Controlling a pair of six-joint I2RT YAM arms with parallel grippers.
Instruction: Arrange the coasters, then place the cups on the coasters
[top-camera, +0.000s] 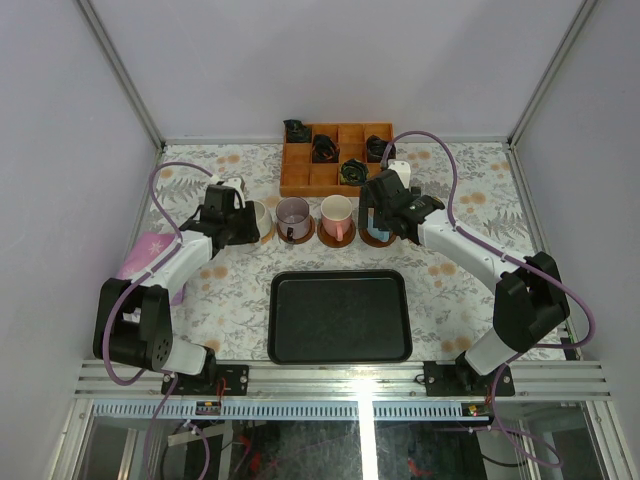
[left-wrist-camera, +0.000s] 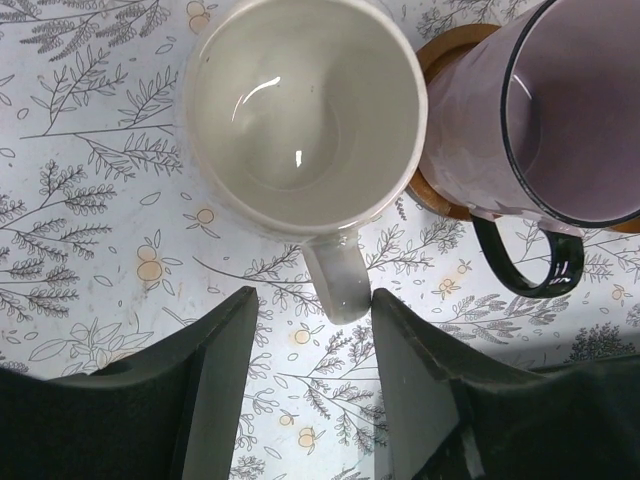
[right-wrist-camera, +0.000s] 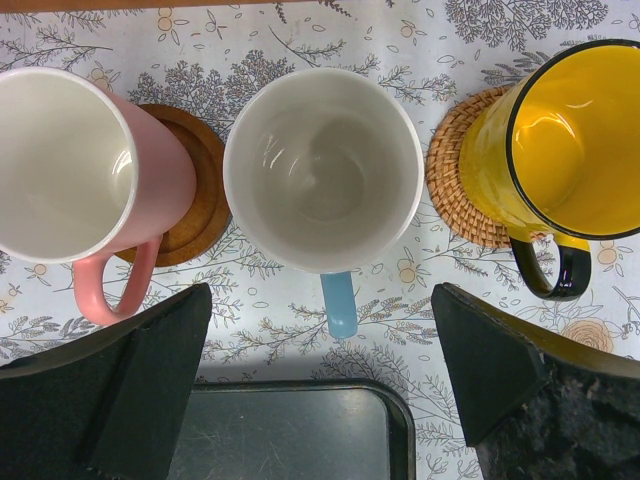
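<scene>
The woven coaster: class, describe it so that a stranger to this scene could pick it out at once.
Between the orange box and the black tray stands a row of cups. The yellow cup, rightmost in the right wrist view, sits on the woven coaster. It is pale ribbed wicker, whereas the pink cup has a smooth dark wooden coaster.

Pink cup (right-wrist-camera: 60, 160), yellow cup (right-wrist-camera: 570, 130) (black rim), apparently light-blue cup (right-wrist-camera: 320, 170)

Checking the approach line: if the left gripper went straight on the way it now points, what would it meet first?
The left gripper would meet the cream-white cup's handle first. The handle sits between its open fingers, though their relative height is unclear.
</scene>
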